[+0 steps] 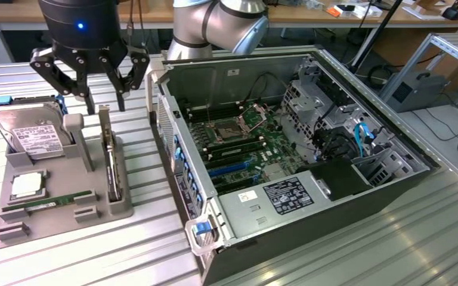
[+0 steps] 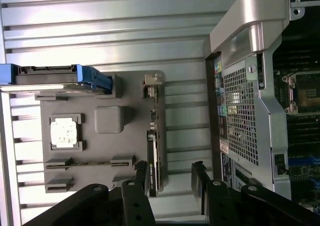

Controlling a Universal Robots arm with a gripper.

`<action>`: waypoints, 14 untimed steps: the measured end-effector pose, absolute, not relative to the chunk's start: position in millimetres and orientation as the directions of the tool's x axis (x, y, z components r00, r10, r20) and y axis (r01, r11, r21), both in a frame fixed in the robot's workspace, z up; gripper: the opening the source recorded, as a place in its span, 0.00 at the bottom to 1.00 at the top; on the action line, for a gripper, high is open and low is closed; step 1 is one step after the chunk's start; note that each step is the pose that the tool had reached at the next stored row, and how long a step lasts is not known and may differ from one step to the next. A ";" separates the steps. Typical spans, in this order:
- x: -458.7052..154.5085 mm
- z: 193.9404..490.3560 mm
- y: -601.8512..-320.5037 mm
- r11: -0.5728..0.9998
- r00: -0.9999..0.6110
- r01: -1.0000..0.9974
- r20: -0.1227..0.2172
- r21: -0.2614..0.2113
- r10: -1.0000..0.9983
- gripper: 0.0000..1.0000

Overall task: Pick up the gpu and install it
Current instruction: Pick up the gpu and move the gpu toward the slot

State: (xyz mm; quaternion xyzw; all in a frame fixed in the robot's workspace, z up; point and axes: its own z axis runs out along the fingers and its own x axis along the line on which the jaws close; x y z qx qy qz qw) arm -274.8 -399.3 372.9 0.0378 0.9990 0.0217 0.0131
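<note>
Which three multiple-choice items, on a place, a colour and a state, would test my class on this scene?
1. In the exterior view, where is the gpu relative to the case?
A. left of it
B. right of it
C. inside it

2. What colour are the rails on the hard drive?
A. red
B. blue
C. yellow

3. How is the gripper?
A. shut on the gpu
B. shut on the hard drive
C. open

Answers:
1 A, it stands on edge in the tray on that view's left.
2 B, blue shows at both ends of the drive.
3 C, its jaws stand apart above the gpu.
</note>
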 end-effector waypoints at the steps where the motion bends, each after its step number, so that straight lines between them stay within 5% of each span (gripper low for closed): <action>1: -275.0 372.5 -399.3 0.996 -0.997 0.075 -0.024 0.044 0.076 0.48; 14: -276.9 367.6 -399.6 0.996 -0.997 0.075 -0.024 0.044 0.076 0.48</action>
